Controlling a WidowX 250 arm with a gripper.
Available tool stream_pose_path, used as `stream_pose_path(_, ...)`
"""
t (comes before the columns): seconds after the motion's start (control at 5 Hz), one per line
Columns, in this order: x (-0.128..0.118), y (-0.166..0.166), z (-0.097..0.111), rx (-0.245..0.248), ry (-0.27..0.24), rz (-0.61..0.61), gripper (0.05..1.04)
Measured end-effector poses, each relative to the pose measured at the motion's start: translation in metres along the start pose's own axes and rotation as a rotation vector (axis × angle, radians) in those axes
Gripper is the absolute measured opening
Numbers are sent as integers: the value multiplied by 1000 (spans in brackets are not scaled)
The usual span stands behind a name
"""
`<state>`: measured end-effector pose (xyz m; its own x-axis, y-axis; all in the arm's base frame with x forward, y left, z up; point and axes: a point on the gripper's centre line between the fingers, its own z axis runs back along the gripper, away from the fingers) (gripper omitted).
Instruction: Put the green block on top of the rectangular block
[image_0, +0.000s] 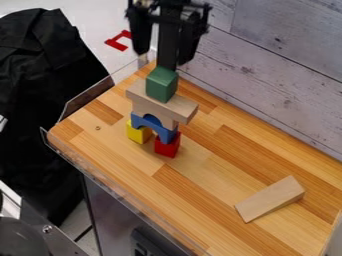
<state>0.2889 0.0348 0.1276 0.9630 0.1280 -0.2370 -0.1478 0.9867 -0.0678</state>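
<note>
The gripper (163, 52) hangs at the top of the view, above the stack, its two fingers apart with nothing held between them. A green block (161, 84) rests on the rectangular block (155, 103), a plain wooden plank lying flat. Beneath the plank are a wooden arch piece (144, 109) and a blue arch (162, 131). The blue arch spans a yellow block (139, 132) on the left and a red block (167, 145) on the right, which stand on the table.
A wooden wedge (270, 198) lies on the wooden table (200, 172) at the lower right. Clear low walls edge the table at the left, and a whitewashed plank wall (267, 70) stands behind. Black cloth (40, 100) is beyond the left edge.
</note>
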Motion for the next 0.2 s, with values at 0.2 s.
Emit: stream_pose_path(0.2, 2, -26, 14, 69, -21, -83, 1000)
